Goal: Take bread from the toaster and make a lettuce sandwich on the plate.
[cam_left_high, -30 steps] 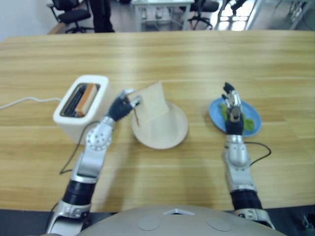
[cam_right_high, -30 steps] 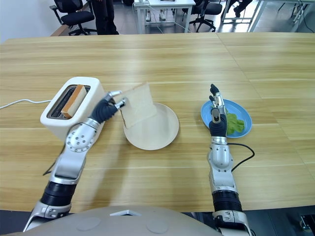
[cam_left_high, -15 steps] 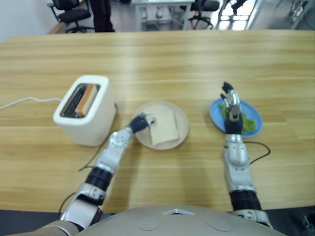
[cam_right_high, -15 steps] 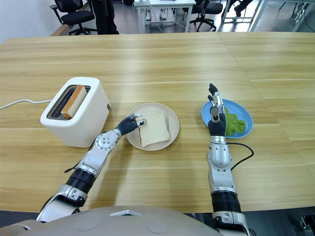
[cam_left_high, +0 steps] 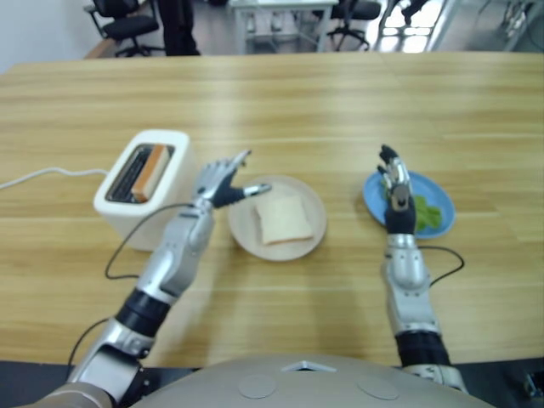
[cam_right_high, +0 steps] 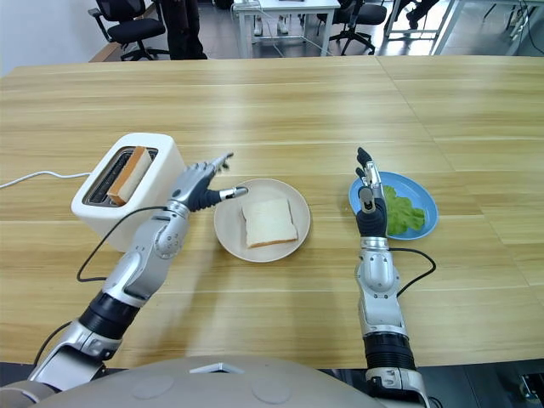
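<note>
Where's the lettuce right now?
In the right eye view, the lettuce lies on the blue plate at the right, beside the right robot hand.

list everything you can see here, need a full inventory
table: one, light wood, under everything
toaster: one, white, left of the beige plate
bread slice in toaster: one, brown crust, standing in a slot
white cable: one, running off from the toaster to the left edge
beige plate: one, centre of the table
bread slice on plate: one, pale, lying flat
blue plate: one, right of the beige plate
lettuce: green, on the blue plate
office chairs: several, black, in the room behind
left robot hand: open, between toaster and beige plate
right robot hand: open, at the blue plate's left edge
</note>
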Controlling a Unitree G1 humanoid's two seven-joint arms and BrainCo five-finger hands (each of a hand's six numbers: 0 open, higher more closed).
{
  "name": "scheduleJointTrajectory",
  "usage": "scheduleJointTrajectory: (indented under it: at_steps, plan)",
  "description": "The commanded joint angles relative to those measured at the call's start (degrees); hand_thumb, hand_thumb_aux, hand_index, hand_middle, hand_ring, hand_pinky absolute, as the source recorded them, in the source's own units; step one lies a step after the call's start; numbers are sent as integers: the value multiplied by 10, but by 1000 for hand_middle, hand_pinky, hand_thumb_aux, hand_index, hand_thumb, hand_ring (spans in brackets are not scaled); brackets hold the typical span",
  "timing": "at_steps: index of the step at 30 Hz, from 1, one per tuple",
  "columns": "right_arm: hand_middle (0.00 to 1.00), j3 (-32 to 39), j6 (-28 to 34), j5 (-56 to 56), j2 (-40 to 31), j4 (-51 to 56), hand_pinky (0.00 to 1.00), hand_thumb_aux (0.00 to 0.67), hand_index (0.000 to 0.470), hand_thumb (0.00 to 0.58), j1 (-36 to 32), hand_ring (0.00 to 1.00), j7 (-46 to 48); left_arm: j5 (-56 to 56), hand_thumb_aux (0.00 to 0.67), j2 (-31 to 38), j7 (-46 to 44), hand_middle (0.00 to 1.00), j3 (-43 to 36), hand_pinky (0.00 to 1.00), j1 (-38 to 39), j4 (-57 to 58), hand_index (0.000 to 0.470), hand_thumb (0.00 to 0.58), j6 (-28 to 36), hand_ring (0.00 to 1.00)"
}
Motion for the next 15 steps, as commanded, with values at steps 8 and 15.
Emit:
scheduleJointTrajectory:
  at_steps: [8, 15]
  plan:
    - [0, -11, 214, -427, -225, 17, 0, 0, 0, 0, -39, 0, -156, -246, 0, -95, 9, 0, 84, 0, 71, 118, 0, 0, -101, 0]
    - [0, 59, 321, -565, -383, 115, 0, 0, 0, 0, -98, 0, -172, -251, 0, -105, 47, 0, 80, 0, 69, 240, 0, 0, -158, 0]
